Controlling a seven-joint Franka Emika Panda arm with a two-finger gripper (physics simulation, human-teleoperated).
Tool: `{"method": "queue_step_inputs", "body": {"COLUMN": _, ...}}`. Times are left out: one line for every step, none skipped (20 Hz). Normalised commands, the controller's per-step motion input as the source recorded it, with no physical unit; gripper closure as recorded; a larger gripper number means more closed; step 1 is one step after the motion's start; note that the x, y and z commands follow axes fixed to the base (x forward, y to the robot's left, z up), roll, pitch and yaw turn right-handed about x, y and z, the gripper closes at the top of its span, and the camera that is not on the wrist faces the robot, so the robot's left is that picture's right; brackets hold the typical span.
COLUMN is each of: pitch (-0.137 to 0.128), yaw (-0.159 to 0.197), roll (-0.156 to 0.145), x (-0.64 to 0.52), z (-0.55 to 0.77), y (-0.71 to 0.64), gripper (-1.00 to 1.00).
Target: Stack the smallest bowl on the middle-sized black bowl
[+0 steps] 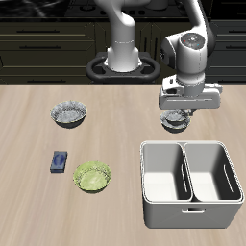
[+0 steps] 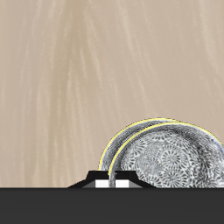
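Observation:
My gripper is low over a dark bowl at the table's right back, behind the grey bin. In the wrist view, two near-concentric rims show right at the gripper. The inner one is the smallest bowl, with its speckled grey-white inside showing. The outer arc is the middle-sized black bowl just under it. The fingertips stand close together at the small bowl's rim and appear shut on it. I cannot tell whether the two bowls touch.
A larger matching dark bowl sits farther along the table's back. A green bowl and a small blue object lie nearer the front. A grey two-compartment bin stands just in front of the gripper.

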Motion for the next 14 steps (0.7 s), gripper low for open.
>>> {"method": "queue_step_inputs", "body": {"pitch": 0.011, "yaw": 0.038, "roll": 0.044, "x": -0.19, "z": -0.12, "y": 0.10, "gripper": 1.00}}
{"method": "queue_step_inputs", "body": {"pitch": 0.039, "yaw": -0.022, "roll": -0.002, "x": -0.11, "z": -0.21, "y": 0.05, "gripper": 1.00}}
{"method": "queue_step_inputs", "body": {"pitch": 0.056, "yaw": -0.004, "roll": 0.014, "x": -0.11, "z": -0.31, "y": 0.13, "gripper": 1.00}}
{"method": "queue_step_inputs", "body": {"pitch": -0.027, "yaw": 0.055, "roll": -0.022, "x": -0.10, "z": -0.15, "y": 0.11, "gripper": 1.00}}
{"method": "queue_step_inputs", "body": {"pitch": 0.031, "yaw": -0.004, "roll": -0.025, "x": 0.01, "z": -0.11, "y": -0.04, "gripper": 1.00}}
{"method": "queue_step_inputs", "body": {"pitch": 0.084, "yaw": -0.050, "roll": -0.043, "x": -0.01, "z": -0.16, "y": -0.03, "gripper": -1.00}}
{"method": "queue_step_inputs", "body": {"pitch": 0.009, "yaw": 0.022, "roll": 0.054, "x": 0.21, "z": -0.19, "y": 0.03, "gripper": -1.00}}
{"method": "queue_step_inputs", "body": {"pitch": -0.050, "yaw": 0.012, "roll": 0.077, "x": -0.46, "z": 0.25, "y": 0.03, "gripper": -1.00}}
{"method": "queue_step_inputs", "body": {"pitch": 0.040, "yaw": -0.038, "roll": 0.046, "x": -0.11, "z": 0.03, "y": 0.02, "gripper": -1.00}}
{"method": "queue_step_inputs", "body": {"pitch": -0.016, "yaw": 0.012, "roll": -0.015, "x": -0.07, "z": 0.09, "y": -0.01, "gripper": -1.00}}
{"method": "queue_step_inputs", "body": {"pitch": -0.051, "yaw": 0.045, "roll": 0.009, "x": -0.14, "z": 0.19, "y": 0.05, "gripper": -1.00}}
{"method": "queue_step_inputs", "body": {"pitch": -0.009, "yaw": 0.027, "roll": 0.070, "x": -0.14, "z": 0.15, "y": 0.07, "gripper": -1.00}}
{"method": "queue_step_inputs", "body": {"pitch": -0.019, "yaw": 0.023, "roll": 0.006, "x": -0.07, "z": 0.15, "y": 0.03, "gripper": -1.00}}
{"method": "queue_step_inputs", "body": {"pitch": -0.045, "yaw": 0.032, "roll": 0.029, "x": -0.06, "z": 0.17, "y": 0.02, "gripper": -1.00}}
